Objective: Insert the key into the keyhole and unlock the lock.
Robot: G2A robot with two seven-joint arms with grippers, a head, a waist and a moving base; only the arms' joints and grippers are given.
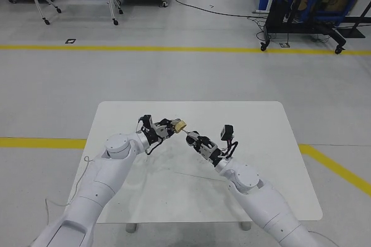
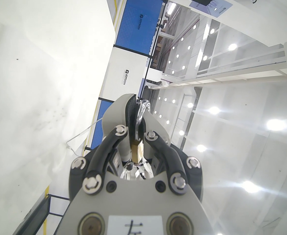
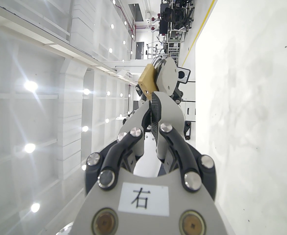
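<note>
Evidently the insertion step is in hand. Right gripper (image 3: 155, 98) has its fingers pressed nearly together. I judge they are on the key, though part of the key is hidden between the pads. Its tips sit a short gap away from the lock (image 3: 147, 82), with the thin key shaft spanning the gap. Left gripper (image 2: 139, 117) is clamped on the lock, holding it above the table (image 1: 266, 117) with the brass body sticking out toward the right gripper.

Next move, as I judge it: line the key up with the keyhole face, push it straight in, then twist while the left gripper holds firm. A small tilt would likely jam the key against the brass.

Right wrist view shows the lock's end face with a small dark spot, likely the keyhole, and how close the tips are. Left wrist view shows instead the silver shackle (image 2: 143, 105) at the fingertips and a sliver of brass between the fingers. Top view gives the layout: both grippers meeting above mid-table, the lock between them.
</note>
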